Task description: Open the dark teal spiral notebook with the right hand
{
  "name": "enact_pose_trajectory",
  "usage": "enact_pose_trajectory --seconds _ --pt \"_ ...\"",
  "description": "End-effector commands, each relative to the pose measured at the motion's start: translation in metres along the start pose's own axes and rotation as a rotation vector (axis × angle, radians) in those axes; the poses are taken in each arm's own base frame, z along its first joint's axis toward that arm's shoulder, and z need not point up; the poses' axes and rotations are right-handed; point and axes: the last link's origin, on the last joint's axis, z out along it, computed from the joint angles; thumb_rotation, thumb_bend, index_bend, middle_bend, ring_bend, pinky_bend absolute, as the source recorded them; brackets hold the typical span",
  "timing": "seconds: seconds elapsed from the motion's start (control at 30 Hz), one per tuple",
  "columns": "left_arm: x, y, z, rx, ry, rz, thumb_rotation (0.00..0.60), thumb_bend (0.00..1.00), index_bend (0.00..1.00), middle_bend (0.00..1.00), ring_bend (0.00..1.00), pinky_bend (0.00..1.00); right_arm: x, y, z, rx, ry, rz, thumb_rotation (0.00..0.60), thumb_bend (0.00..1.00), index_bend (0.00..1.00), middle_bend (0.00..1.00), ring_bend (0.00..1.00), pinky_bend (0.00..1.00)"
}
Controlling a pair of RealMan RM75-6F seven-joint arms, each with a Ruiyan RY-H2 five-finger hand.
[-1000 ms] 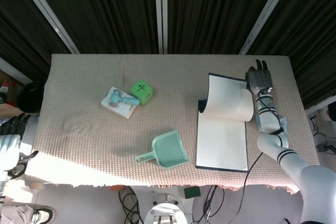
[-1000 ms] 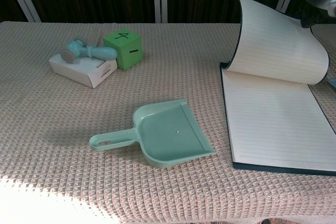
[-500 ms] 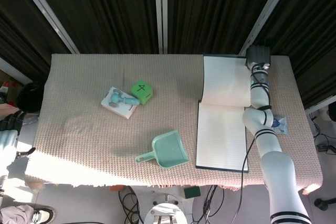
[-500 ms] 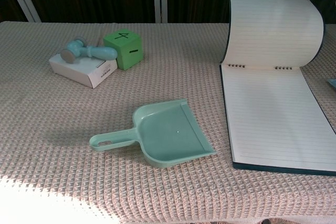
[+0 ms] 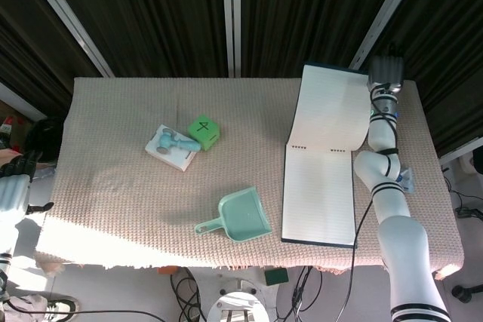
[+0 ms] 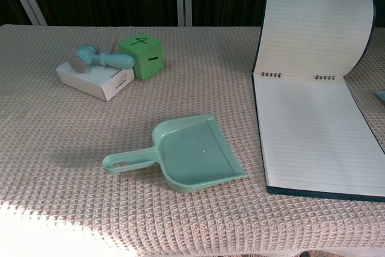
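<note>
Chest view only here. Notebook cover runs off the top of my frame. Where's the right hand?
Observer: The right hand is at the far right corner of the raised cover, out past the far edge of the table. I cannot tell whether it grips the cover.
Operator: Left hand anywhere near the work?
Observer: No. The left hand is off the table's left side, well apart from everything on it.

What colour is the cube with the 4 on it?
Bright green cube, with a black 4 on top. The chest view shows it best.
</note>
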Motion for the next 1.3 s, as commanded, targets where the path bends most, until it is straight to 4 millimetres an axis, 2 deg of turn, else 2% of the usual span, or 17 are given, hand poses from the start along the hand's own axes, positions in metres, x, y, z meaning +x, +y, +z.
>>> enact_pose_trajectory --seconds 0.03,0.1,0.17,0.2,0.27,0.3,0.37,0.47,0.7,0.77,0.83,0.9,0.97,1.03,1.17,1.3 --pt "0.000 0.003 0.005 0.000 -0.011 0.005 0.600 0.04 0.04 0.03 0.05 0.13 -0.011 0.010 -0.002 -0.039 -0.044 -0.018 0.600 0.57 0.93 0.21 0.01 0.00" --pt "-0.001 0.005 0.007 -0.002 -0.019 0.008 0.600 0.04 0.04 0.03 0.05 0.13 -0.017 0.015 -0.003 -0.062 -0.070 -0.019 0.600 0.50 0.64 0.08 0.00 0.00" --pt "-0.002 0.006 0.008 -0.004 -0.023 0.010 0.600 0.05 0.04 0.03 0.05 0.13 -0.019 0.018 -0.004 -0.084 -0.079 -0.008 0.600 0.45 0.35 0.02 0.00 0.00" --pt "-0.003 0.007 0.008 -0.005 -0.025 0.012 0.600 0.05 0.04 0.03 0.05 0.13 -0.022 0.021 -0.005 -0.093 -0.095 -0.004 0.600 0.44 0.28 0.01 0.00 0.00" --pt "-0.003 0.007 0.007 -0.005 -0.026 0.013 0.600 0.05 0.04 0.03 0.05 0.13 -0.023 0.021 -0.004 -0.095 -0.109 0.000 0.600 0.37 0.07 0.00 0.00 0.00" --pt "-0.002 0.008 0.007 -0.004 -0.024 0.013 0.600 0.05 0.04 0.03 0.05 0.13 -0.023 0.022 -0.004 -0.096 -0.109 0.002 0.600 0.35 0.02 0.00 0.00 0.00" --pt "-0.002 0.009 0.006 -0.007 -0.019 0.013 0.600 0.05 0.04 0.03 0.05 0.13 -0.021 0.022 -0.003 -0.100 -0.107 0.020 0.600 0.27 0.00 0.00 0.00 0.00" --pt "-0.001 0.010 0.004 -0.013 -0.012 0.013 0.600 0.04 0.04 0.03 0.05 0.13 -0.018 0.025 -0.002 -0.109 -0.095 0.056 0.600 0.23 0.00 0.00 0.00 0.00" --pt "0.001 0.013 -0.001 -0.038 0.007 0.005 0.600 0.05 0.04 0.03 0.05 0.13 -0.007 0.035 -0.001 -0.098 -0.008 0.137 0.600 0.24 0.00 0.00 0.00 0.00" --pt "0.002 0.015 -0.002 -0.051 0.014 0.003 0.600 0.05 0.04 0.03 0.05 0.13 -0.009 0.037 -0.005 -0.074 0.034 0.154 0.600 0.24 0.00 0.00 0.00 0.00" --pt "0.002 0.017 -0.004 -0.066 0.023 0.000 0.600 0.05 0.05 0.03 0.05 0.13 -0.018 0.043 -0.016 -0.030 0.083 0.191 0.600 0.24 0.00 0.00 0.00 0.00" --pt "0.002 0.018 -0.005 -0.079 0.030 -0.005 0.600 0.05 0.04 0.03 0.05 0.13 -0.037 0.051 -0.036 0.034 0.120 0.241 0.600 0.25 0.00 0.00 0.00 0.00" --pt "0.001 0.019 -0.007 -0.089 0.037 -0.006 0.600 0.05 0.04 0.03 0.05 0.13 -0.057 0.061 -0.066 0.112 0.129 0.274 0.600 0.25 0.00 0.00 0.00 0.00" --pt "0.001 0.020 -0.010 -0.101 0.045 -0.006 0.600 0.05 0.04 0.03 0.05 0.13 -0.074 0.077 -0.114 0.205 0.113 0.288 0.600 0.25 0.00 0.00 0.00 0.00" --pt "0.002 0.021 -0.017 -0.128 0.072 -0.003 0.600 0.05 0.04 0.03 0.05 0.13 -0.086 0.104 -0.217 0.271 0.033 0.280 0.600 0.24 0.00 0.00 0.00 0.00" --pt "0.002 0.023 -0.025 -0.154 0.089 0.005 0.600 0.05 0.04 0.03 0.05 0.13 -0.091 0.120 -0.282 0.291 -0.001 0.277 0.600 0.24 0.00 0.00 0.00 0.00"
